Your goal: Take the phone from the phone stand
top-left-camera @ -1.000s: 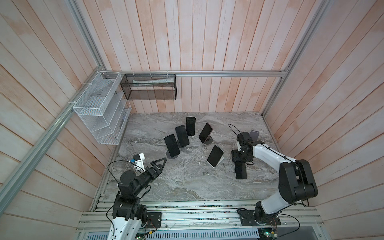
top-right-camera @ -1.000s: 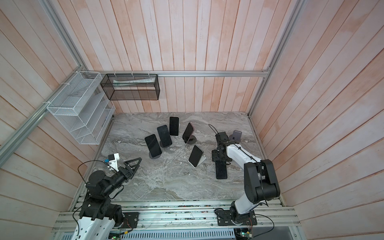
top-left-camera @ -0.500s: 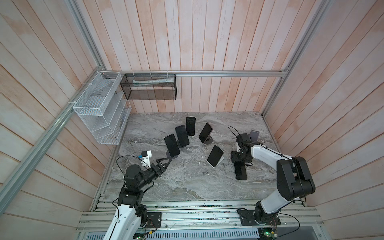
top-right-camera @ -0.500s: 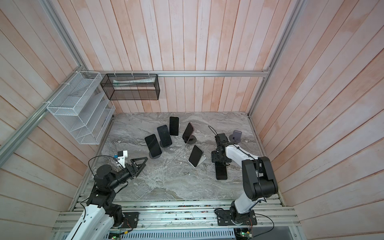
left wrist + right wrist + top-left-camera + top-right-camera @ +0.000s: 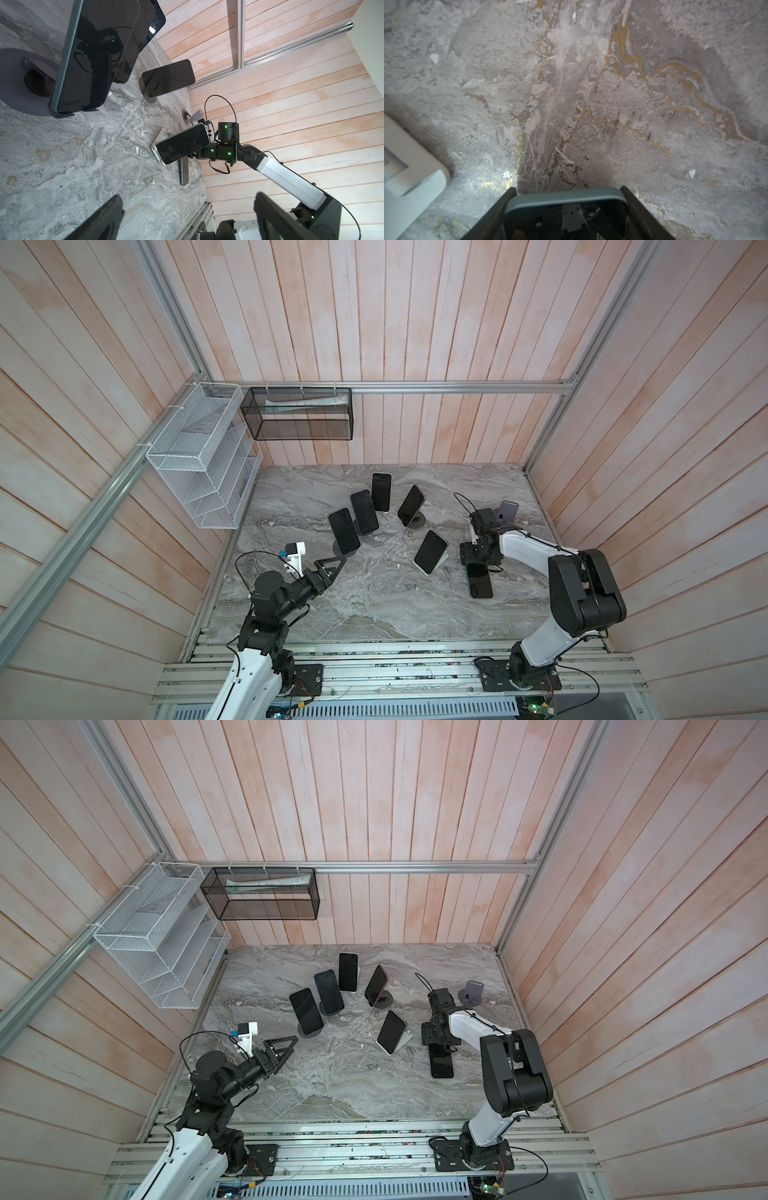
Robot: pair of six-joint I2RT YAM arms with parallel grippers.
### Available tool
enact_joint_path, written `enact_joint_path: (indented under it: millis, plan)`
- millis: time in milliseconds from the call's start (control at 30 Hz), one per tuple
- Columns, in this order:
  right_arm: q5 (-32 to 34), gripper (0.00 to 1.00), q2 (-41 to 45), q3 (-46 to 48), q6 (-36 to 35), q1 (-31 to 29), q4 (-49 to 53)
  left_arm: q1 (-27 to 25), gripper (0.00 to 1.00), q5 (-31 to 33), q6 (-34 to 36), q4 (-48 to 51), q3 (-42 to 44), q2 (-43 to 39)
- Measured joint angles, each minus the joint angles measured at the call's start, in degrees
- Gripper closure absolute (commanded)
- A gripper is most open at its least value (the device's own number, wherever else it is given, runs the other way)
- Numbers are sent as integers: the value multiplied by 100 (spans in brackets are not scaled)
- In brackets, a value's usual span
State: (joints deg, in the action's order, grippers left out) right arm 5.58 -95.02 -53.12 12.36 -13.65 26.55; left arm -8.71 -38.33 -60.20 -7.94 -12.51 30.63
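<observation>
A dark phone (image 5: 481,583) (image 5: 441,1064) lies flat on the marble table at the right. My right gripper (image 5: 478,566) (image 5: 437,1043) is down over its far end. In the right wrist view the phone (image 5: 566,214) fills the gap, and both fingers press against its side edges, so the right gripper (image 5: 568,188) is shut on it. Behind the wrist stands an empty grey phone stand (image 5: 508,511) (image 5: 473,992). My left gripper (image 5: 332,566) (image 5: 286,1044) (image 5: 187,218) is open and holds nothing. It points at the nearest phone on a round stand (image 5: 344,531).
Several other phones lean on stands mid-table, among them one on a white wedge stand (image 5: 431,551) (image 5: 182,144) next to my right gripper. A white wire rack (image 5: 199,456) and a black mesh basket (image 5: 299,414) hang on the back left walls.
My left arm has moved a little forward toward the standing phones. The right gripper and its phone have stayed in place.
</observation>
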Motion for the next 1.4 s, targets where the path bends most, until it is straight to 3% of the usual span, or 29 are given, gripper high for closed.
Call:
enact_joint_path:
  millis: [733, 1033, 1233, 1400]
  plan:
    - [623, 19, -70, 9, -37, -393, -170, -63, 0, 90, 0, -63, 214, -125]
    - [654, 11, 232, 11, -20, -374, 81, -63, 0, 81, 116, 39, 170, -98]
    - [739, 5, 796, -522, 96, -313, 247, -63, 0, 81, 144, 140, 94, -70]
    - [881, 3, 824, -1108, 90, 107, 11, -74, 0, 81, 105, 68, -46, 358]
